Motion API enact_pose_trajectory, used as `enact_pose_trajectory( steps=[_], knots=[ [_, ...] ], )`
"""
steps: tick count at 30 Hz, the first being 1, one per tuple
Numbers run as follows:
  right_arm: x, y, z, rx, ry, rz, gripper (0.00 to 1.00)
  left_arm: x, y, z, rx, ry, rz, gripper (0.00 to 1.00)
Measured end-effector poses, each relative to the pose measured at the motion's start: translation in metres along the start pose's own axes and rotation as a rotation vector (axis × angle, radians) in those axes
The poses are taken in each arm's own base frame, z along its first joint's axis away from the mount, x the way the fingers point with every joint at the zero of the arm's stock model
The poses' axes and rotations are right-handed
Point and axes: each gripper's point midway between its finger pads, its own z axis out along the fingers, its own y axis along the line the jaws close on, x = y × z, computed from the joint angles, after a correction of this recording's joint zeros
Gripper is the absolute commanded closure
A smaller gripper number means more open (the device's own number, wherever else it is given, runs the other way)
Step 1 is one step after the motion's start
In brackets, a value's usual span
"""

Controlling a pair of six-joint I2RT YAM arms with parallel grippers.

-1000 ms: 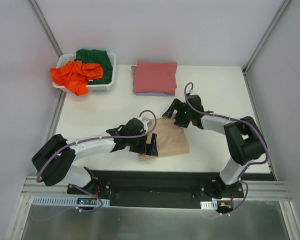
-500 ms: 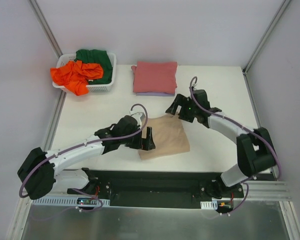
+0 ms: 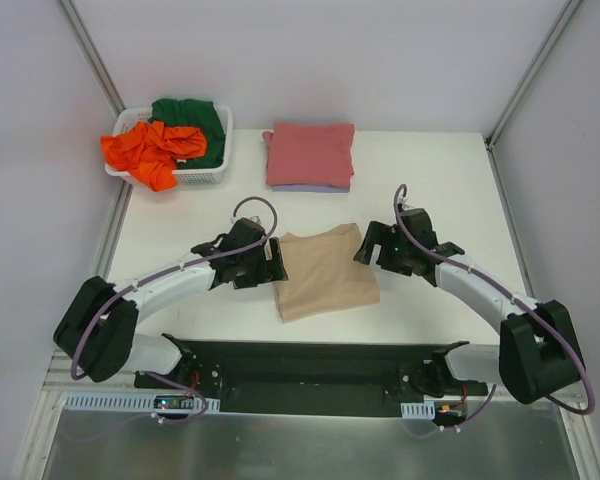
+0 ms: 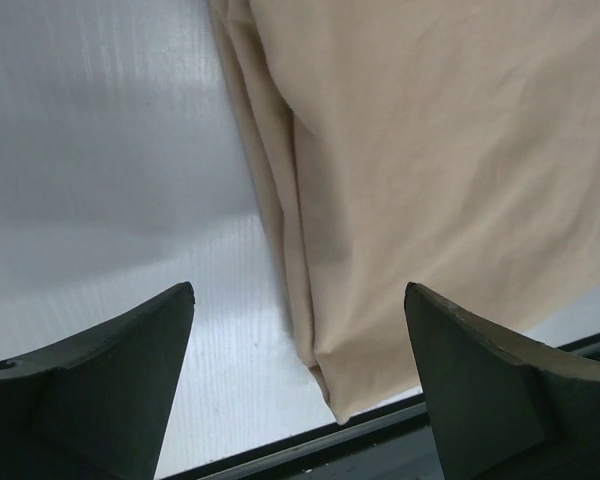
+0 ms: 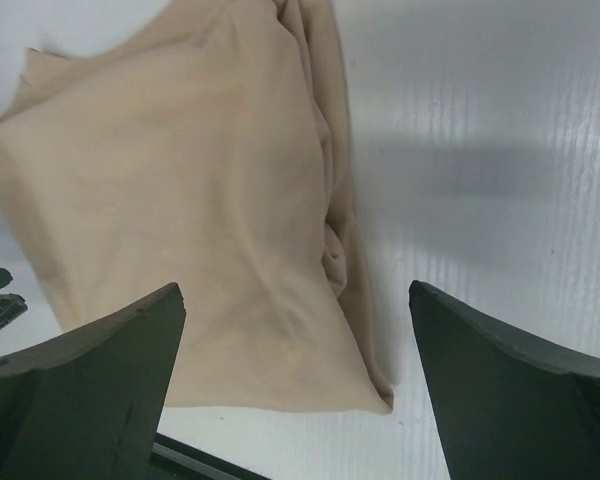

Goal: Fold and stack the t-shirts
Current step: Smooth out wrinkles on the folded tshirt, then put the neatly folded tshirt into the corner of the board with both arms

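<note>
Both grippers have drawn back off the tan-beige shirt since a second ago. The left gripper (image 3: 278, 266) now sits just beside its left edge and the right gripper (image 3: 364, 249) just beside its upper right corner. Each has its dark, wedge-shaped fingers spread wide, holding nothing.

The tan-beige shirt (image 3: 326, 273) lies flat on the white table (image 3: 180, 225) between them, near the front edge, folded into a slightly skewed rectangle. Its cloth is soft, matte and faintly creased, with stacked layers showing as long ridges along both side edges. The table is smooth white with fine ribbing.

Farther back, a pinkish-red shirt (image 3: 310, 152) lies folded square on a pale lavender shirt (image 3: 310, 187), which shows only as a thin strip. At the back left, a white slotted basket (image 3: 215, 172) holds a crumpled orange shirt (image 3: 148, 150), spilling over the rim, and a dark green shirt (image 3: 198, 115).
</note>
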Motion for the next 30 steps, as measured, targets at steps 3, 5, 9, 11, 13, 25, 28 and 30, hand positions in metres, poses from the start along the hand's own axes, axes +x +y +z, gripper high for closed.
enact_pose_trajectory(
  steps=[3, 5, 9, 11, 13, 25, 28, 30],
  knots=[
    [0.012, -0.009, 0.010, 0.031, 0.056, -0.001, 0.03, 0.008, 0.010, 0.012, -0.046, 0.040, -0.012, 0.22],
    [0.019, -0.015, 0.017, 0.052, 0.089, -0.003, 0.01, 0.012, 0.014, 0.019, -0.068, 0.060, -0.020, 0.33],
    [0.029, -0.022, 0.029, 0.083, 0.149, -0.003, 0.10, 0.015, 0.017, 0.029, -0.093, 0.085, -0.031, 0.44],
    [0.032, -0.023, 0.034, 0.087, 0.168, -0.007, 0.16, 0.013, 0.014, 0.034, -0.087, 0.087, -0.031, 0.52],
    [0.030, -0.020, 0.037, 0.080, 0.170, -0.014, 0.22, 0.010, 0.010, 0.038, -0.082, 0.087, -0.037, 0.59],
    [0.041, 0.000, 0.054, 0.056, 0.209, -0.070, 0.68, 0.011, -0.001, 0.051, -0.050, 0.120, -0.064, 1.00],
    [0.045, 0.002, 0.056, 0.059, 0.216, -0.079, 0.83, 0.009, -0.002, 0.052, -0.050, 0.120, -0.058, 1.00],
    [0.047, 0.003, 0.057, 0.058, 0.220, -0.088, 0.99, 0.007, -0.003, 0.053, -0.054, 0.118, -0.053, 1.00]
  ],
)
